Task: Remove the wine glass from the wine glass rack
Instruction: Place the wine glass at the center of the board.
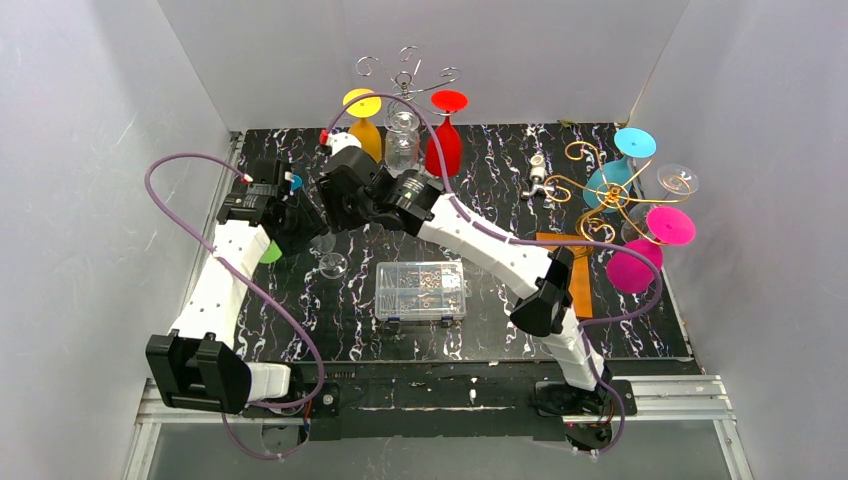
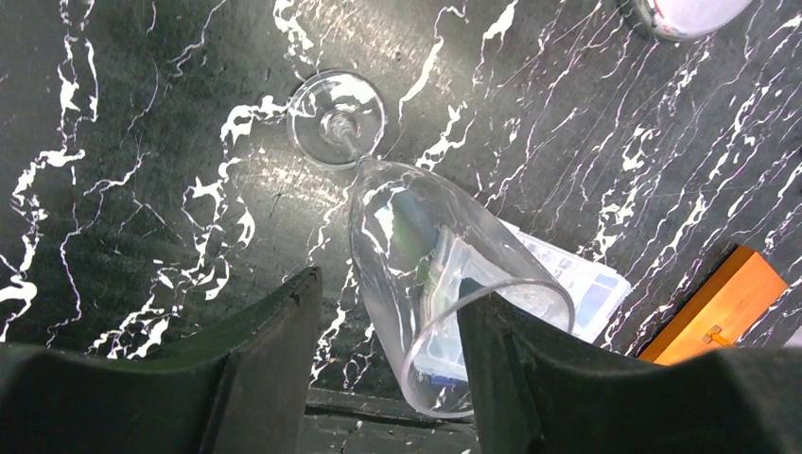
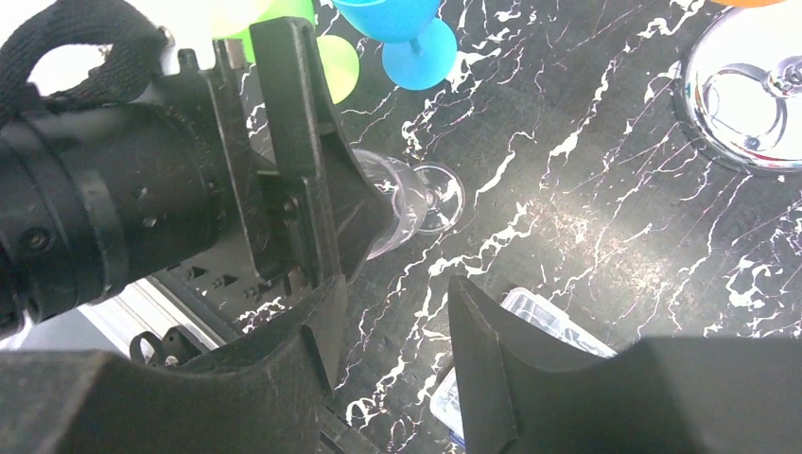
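Observation:
A clear wine glass (image 2: 397, 227) stands upright between the fingers of my left gripper (image 2: 390, 286), which is part open at its bowl. The right finger presses at the rim and the foot (image 2: 336, 118) rests on the black marble table. From above, the glass foot (image 1: 332, 265) shows just below my left gripper (image 1: 300, 228). My right gripper (image 3: 397, 284) hovers beside it, open and empty, above the glass (image 3: 407, 194). The silver wine glass rack (image 1: 405, 80) stands at the back with yellow, clear and red glasses.
A gold rack (image 1: 590, 190) at the right carries cyan, clear and magenta glasses. A clear plastic parts box (image 1: 421, 290) lies mid-table and an orange wooden box (image 1: 580, 270) to its right. Green (image 3: 336, 66) and blue (image 3: 397, 19) glasses stand by the left arm.

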